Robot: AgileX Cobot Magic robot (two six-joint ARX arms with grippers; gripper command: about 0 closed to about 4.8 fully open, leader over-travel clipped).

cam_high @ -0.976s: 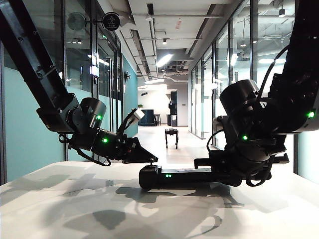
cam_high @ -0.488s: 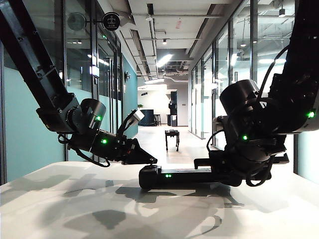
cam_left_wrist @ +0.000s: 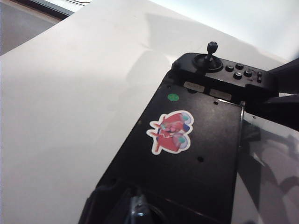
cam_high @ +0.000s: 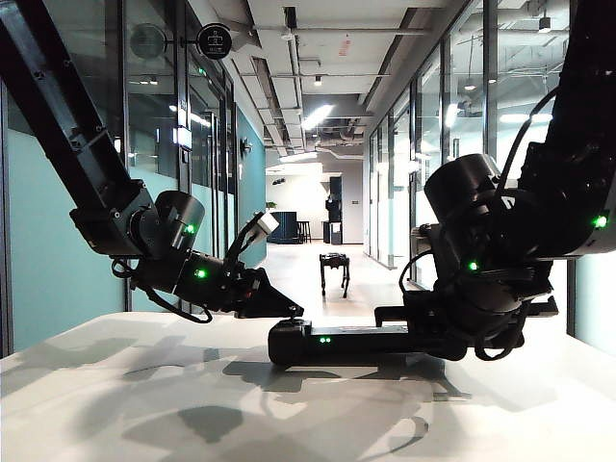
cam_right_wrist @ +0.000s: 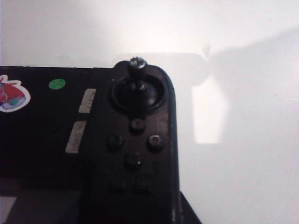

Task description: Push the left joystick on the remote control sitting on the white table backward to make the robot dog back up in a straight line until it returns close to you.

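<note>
Remote control (cam_high: 356,340) lies flat on worktop (cam_high: 144,404), between both hands. Left hand (cam_high: 289,310) sits just above its left end; right hand (cam_high: 423,332) is at its right end. Robot dog (cam_high: 333,267) stands on corridor floor, well behind both hands, between them.

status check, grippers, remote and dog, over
Left gripper low at remote control's left end, jaws shut, empty. Right gripper hidden at right end. Robot dog standing down corridor, path open.
</note>
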